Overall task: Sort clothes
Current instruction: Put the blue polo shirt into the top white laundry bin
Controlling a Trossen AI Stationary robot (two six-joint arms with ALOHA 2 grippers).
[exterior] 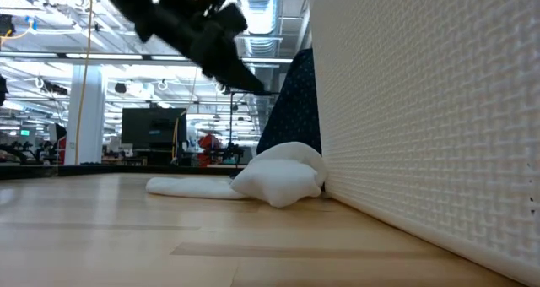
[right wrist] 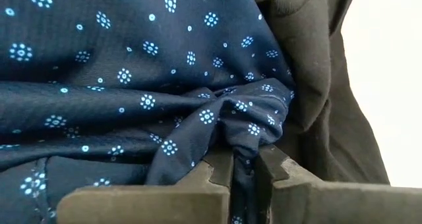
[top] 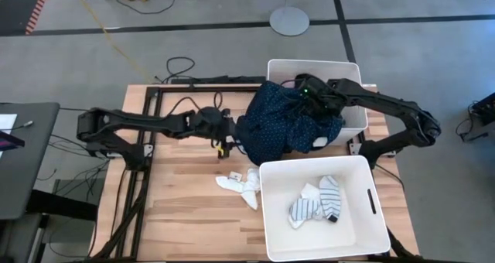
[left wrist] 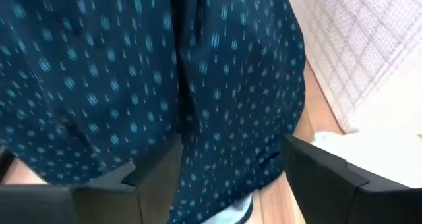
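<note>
Over the far white bin (top: 349, 70), I hold the navy dotted garment (top: 274, 120) pinched in the right gripper (right wrist: 244, 159), draped across that bin's rim, left gripper (left wrist: 211, 178) spread wide beside it; next, closing the left gripper on the hanging cloth.

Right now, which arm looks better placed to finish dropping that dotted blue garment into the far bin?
The right. Its gripper is pinched on the navy dotted garment at the far bin. The left gripper stands open beside the cloth, gripping nothing.
</note>
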